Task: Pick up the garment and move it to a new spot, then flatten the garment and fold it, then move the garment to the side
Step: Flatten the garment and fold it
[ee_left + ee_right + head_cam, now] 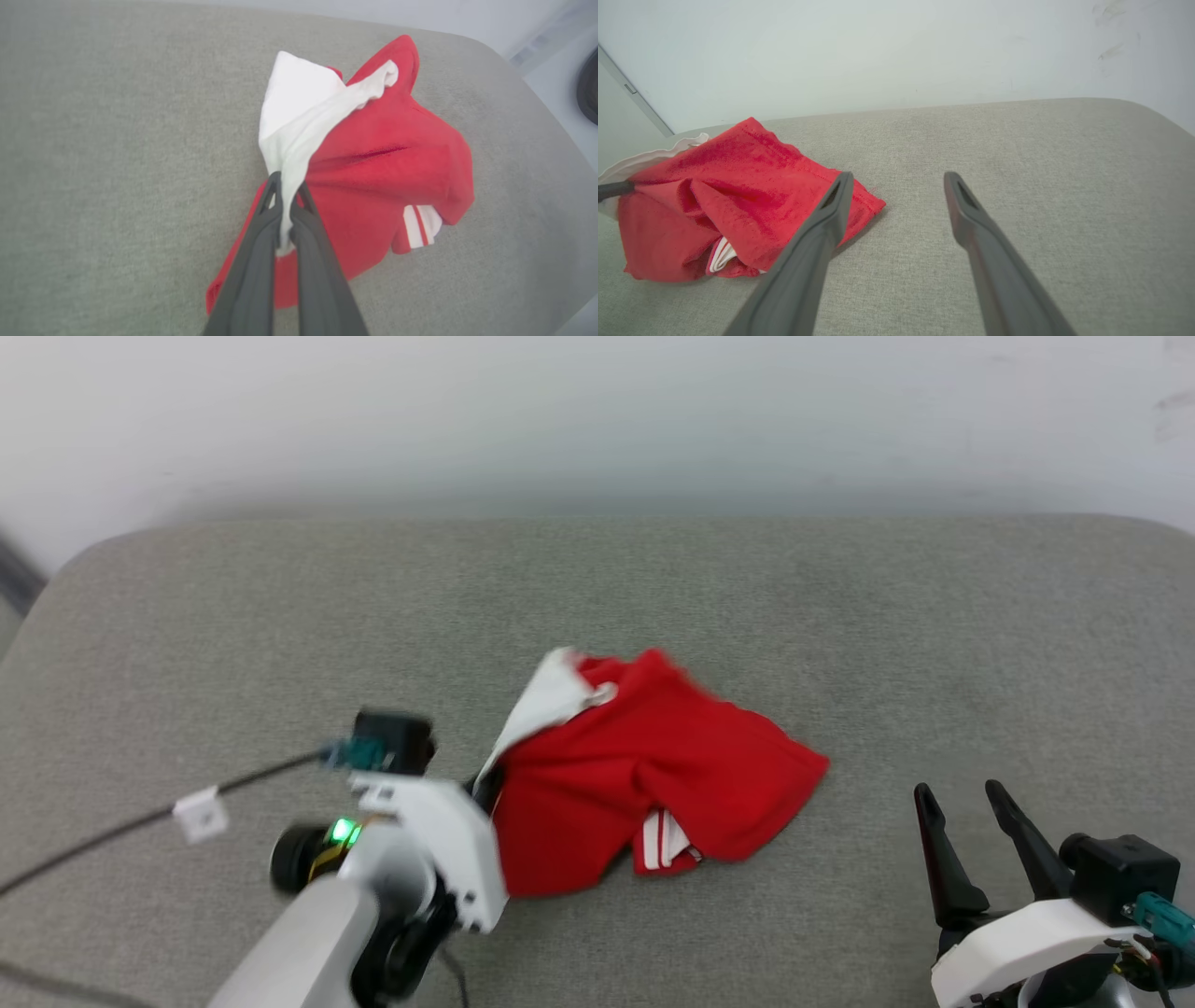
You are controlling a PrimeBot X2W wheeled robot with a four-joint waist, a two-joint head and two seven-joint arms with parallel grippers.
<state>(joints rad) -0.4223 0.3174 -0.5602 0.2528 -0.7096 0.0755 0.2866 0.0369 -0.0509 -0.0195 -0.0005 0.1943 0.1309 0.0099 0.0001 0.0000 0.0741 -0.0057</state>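
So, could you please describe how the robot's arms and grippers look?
The left gripper and right gripper have dark grey fingers with slotted tips on white housings. The left arm carries a green light and a white-tagged black cable.

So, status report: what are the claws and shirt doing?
Left gripper shut on garment by its white part. Right gripper open, empty, beside it. Garment bunched on grey cushion. Nothing in the way.

A big grey cushion [709,579] with soft round corners (it looks a bit fuzzy) has a plain white wall [597,411] behind it. Past one corner, down on the pale floor [549,88], is a dark round thing [589,91].
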